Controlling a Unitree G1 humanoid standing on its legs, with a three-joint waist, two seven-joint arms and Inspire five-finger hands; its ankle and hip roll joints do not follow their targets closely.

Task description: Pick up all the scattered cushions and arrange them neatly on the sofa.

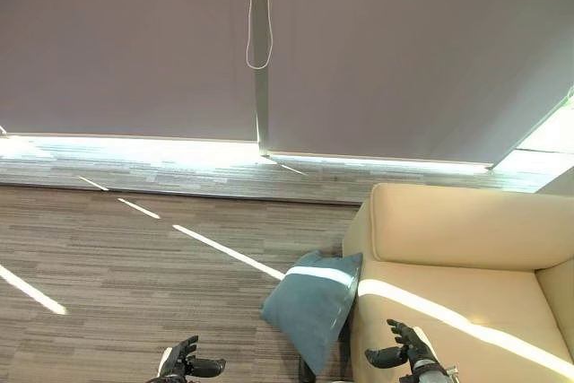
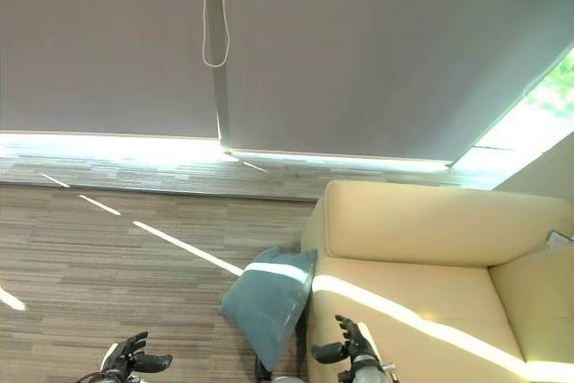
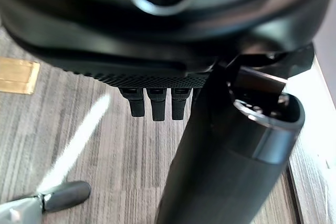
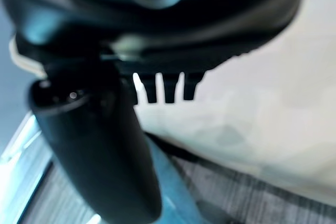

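A teal cushion stands on the floor, leaning against the left end of the cream sofa. My left hand hovers low over the carpet to the cushion's left, its fingers relaxed and holding nothing. Above the sofa's seat, just right of the cushion, my right hand is likewise open and empty. In the right wrist view the fingers point out straight past the thumb, with the cushion and sofa side beyond. A pale cushion's corner peeks over the sofa's right arm.
Grey striped carpet spreads to the left of the sofa, crossed by sunlit streaks. Drawn grey blinds cover the windows behind, with a looped cord hanging between them. A brass floor plate lies in the carpet in the left wrist view.
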